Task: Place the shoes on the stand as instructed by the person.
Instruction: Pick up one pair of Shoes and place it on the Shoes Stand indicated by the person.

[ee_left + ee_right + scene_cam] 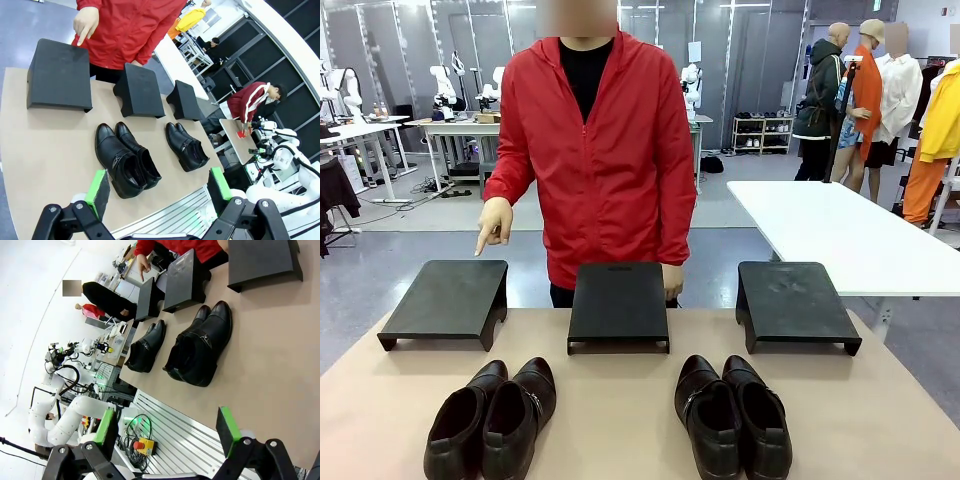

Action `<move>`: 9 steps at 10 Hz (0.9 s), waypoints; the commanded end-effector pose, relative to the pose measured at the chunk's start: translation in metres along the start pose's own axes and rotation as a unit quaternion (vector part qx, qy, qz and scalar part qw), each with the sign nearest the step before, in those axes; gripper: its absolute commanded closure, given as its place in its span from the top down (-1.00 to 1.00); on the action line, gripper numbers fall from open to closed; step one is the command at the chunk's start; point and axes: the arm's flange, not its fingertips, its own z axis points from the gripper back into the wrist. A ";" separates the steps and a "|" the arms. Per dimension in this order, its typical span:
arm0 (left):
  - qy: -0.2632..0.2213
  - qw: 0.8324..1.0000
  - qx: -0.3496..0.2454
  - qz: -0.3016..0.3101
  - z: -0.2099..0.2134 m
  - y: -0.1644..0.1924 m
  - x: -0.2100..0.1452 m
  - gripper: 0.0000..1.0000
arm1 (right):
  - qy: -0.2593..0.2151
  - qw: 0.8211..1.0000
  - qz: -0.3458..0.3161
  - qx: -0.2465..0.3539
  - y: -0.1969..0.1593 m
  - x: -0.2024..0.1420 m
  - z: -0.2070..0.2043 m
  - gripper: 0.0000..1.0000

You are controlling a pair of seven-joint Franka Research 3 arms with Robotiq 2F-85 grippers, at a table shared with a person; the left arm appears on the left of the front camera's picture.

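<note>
1. Front view: Two pairs of shoes sit on the tabletop, toes pointing away from me. The left pair is just before the left stand, and the right pair is between the middle stand and the right stand. None of the three stands carries a shoe. The person's hand points a finger down over the left stand, which I take as the target.

2. Left wrist view: My left jaws are spread wide with nothing between them, and the green pads hang above the tabletop's near edge. The left pair lies just beyond, its two shoes touching side by side. The glossy leather will likely be slippery, with stiff soles and heels and softer uppers. I judge the firmest hold is across the heel collar or down into the open mouth, not on the polished toe.

3. Right wrist view: My right jaws are also wide apart and hold nothing, pads well short of the right pair. These shoes look moderately heavy, so a grip near the heel should keep a shoe from tipping.
</note>
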 end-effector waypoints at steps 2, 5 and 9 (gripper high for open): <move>0.000 1.000 -0.004 -0.004 -0.001 -0.002 0.002 1.00 | -0.004 1.000 0.012 0.004 0.001 0.002 0.001 1.00; 0.000 1.000 -0.004 -0.004 -0.001 -0.002 0.002 1.00 | -0.004 1.000 0.012 0.004 0.001 0.002 0.001 1.00; 0.000 1.000 -0.004 -0.004 -0.001 -0.002 0.002 1.00 | -0.004 1.000 0.012 0.004 0.001 0.002 0.001 1.00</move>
